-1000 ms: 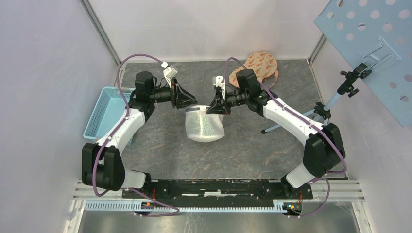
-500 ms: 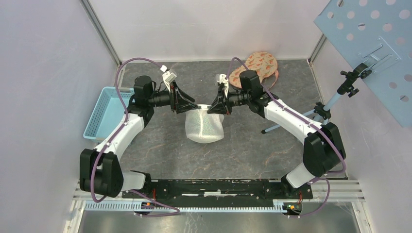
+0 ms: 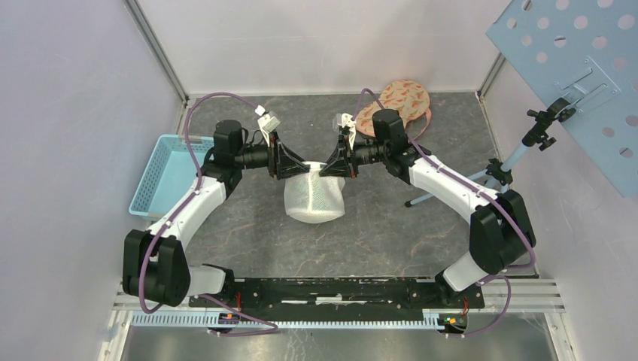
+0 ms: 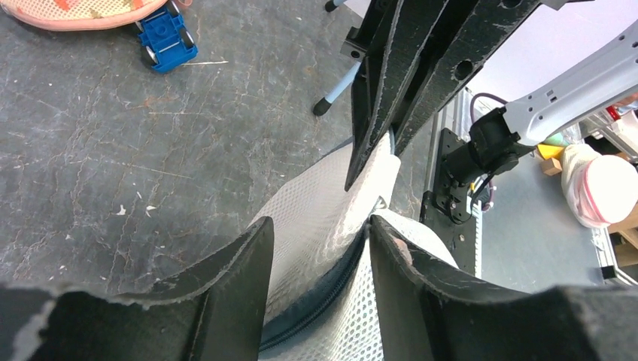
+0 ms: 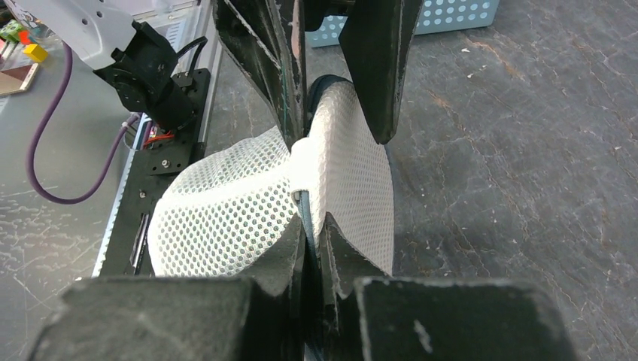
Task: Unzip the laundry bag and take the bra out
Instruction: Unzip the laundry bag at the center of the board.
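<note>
Dark tabletop (image 3: 376, 226) carries the mesh laundry bag (image 3: 314, 197) at centre, held up by its top edge, presumably to expose the zipper (image 4: 320, 301). The right gripper (image 5: 312, 226) is clamped on that edge as an anchor, while the left gripper (image 4: 320, 226) straddles the seam with jaws apart. A patterned cloth item lies behind, apart from the bag.

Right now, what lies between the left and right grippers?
The top edge of the laundry bag. The right gripper pinches it, and the left gripper straddles it, open. The top external view shows this, and both wrist views confirm it.
</note>
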